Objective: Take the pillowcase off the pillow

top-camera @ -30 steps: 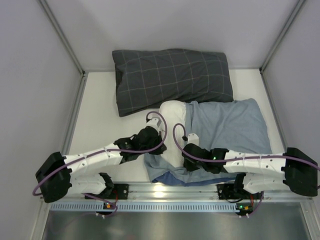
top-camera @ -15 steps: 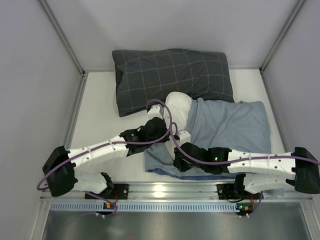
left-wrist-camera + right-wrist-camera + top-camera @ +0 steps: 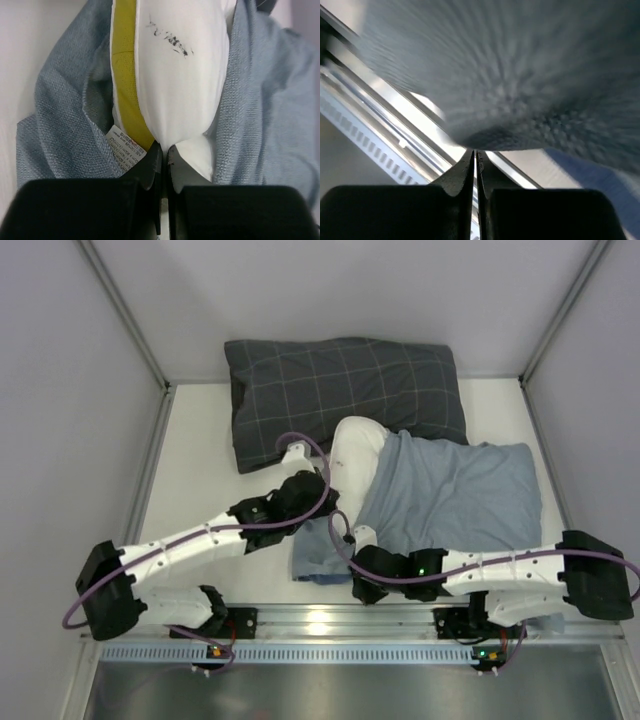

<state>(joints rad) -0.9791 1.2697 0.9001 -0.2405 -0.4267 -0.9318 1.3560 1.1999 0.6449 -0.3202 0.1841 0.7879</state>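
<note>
Mid-surface (image 3: 200,470), right of centre: pillow (image 3: 358,445) mostly inside pillowcase (image 3: 455,495). Only 1 end bare, so stripping begun, bulk of job left. Dark grey checked pillow (image 3: 345,390) behind, touching bare end; judged likely to block pillow's exit. Left gripper (image 3: 163,150) pressed together on white pillow corner. Right gripper (image 3: 474,154) shut but empty, beside pillowcase edge near rail (image 3: 330,618). Yellow piping (image 3: 125,75) and care label (image 3: 126,145) exposed.
</note>
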